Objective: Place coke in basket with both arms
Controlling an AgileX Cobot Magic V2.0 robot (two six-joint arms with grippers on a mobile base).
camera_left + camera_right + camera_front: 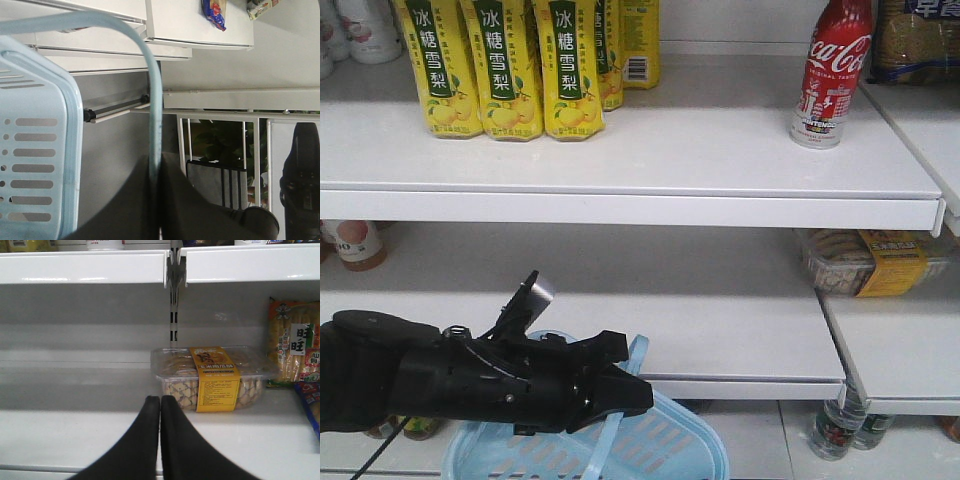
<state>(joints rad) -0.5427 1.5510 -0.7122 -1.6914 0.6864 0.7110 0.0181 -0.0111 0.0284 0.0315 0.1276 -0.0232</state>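
Observation:
The coke, a slim red bottle with white script, stands upright at the right end of the upper shelf. Below it at the bottom left, the light blue basket hangs under my left arm. My left gripper is shut on the basket's strap handle, which runs down between the jaws in the left wrist view, where the slotted basket wall fills the left side. My right gripper is shut with nothing in it, low in front of the middle shelf. It does not show in the front view.
Yellow pear-drink cartons stand on the upper shelf's left. A clear snack box with a yellow label sits on the middle shelf just beyond my right gripper, and snack bags lie to its right. Bottles stand at the bottom right.

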